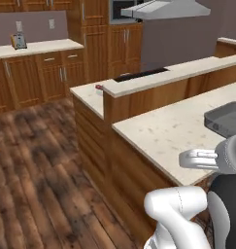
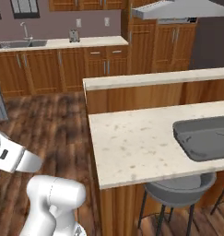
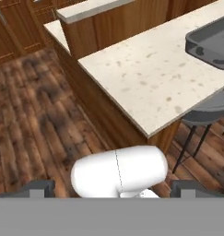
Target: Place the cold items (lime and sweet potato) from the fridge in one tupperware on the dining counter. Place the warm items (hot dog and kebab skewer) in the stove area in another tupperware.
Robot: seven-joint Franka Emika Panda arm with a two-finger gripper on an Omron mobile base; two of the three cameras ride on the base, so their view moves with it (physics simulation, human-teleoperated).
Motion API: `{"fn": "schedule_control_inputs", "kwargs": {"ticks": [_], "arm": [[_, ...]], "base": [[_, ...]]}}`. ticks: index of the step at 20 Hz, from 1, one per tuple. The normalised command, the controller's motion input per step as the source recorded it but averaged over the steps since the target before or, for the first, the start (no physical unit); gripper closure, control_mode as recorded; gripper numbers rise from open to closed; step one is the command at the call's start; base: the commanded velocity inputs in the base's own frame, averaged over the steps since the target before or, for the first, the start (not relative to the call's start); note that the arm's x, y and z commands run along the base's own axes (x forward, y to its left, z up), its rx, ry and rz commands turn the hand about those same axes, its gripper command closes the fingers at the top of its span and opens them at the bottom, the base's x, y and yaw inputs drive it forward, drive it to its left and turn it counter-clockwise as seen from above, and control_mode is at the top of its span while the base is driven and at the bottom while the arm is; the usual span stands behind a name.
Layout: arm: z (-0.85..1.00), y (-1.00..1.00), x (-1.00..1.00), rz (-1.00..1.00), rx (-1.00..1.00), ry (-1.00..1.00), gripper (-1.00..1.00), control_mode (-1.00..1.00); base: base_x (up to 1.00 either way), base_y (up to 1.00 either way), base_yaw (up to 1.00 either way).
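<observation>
Grey tupperware (image 2: pixel 205 137) sat empty on dining counter (image 2: pixel 132 143), at 3 o'clock in right base view. Pincer (image 3: pixel 113 189) stood released, holding nothing, well apart from it. Risk: arm could clip counter edge or stool (image 2: pixel 178 191) if base turned tight.

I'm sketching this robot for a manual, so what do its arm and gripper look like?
The arm is glossy white with rounded, tube-like segments and dark joints. In the hand view, the gripper ends in two small dark grey fingertips set wide apart. No cables are visible, but the wrist has a small dark marking.
</observation>
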Motion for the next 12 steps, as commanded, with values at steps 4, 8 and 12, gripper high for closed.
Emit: {"fn": "schedule_control_inputs", "kwargs": {"ticks": [4, 8, 12], "arm": [[0.00, 0.00, 0.00, 0.00, 0.00, 0.00, -1.00, 1.00], [0.00, 0.00, 0.00, 0.00, 0.00, 0.00, -1.00, 1.00], [0.00, 0.00, 0.00, 0.00, 0.00, 0.00, -1.00, 1.00]], "base": [[0.60, 1.00, -0.52], [-0.01, 1.00, -0.26], [0.24, 1.00, -0.29]]}}
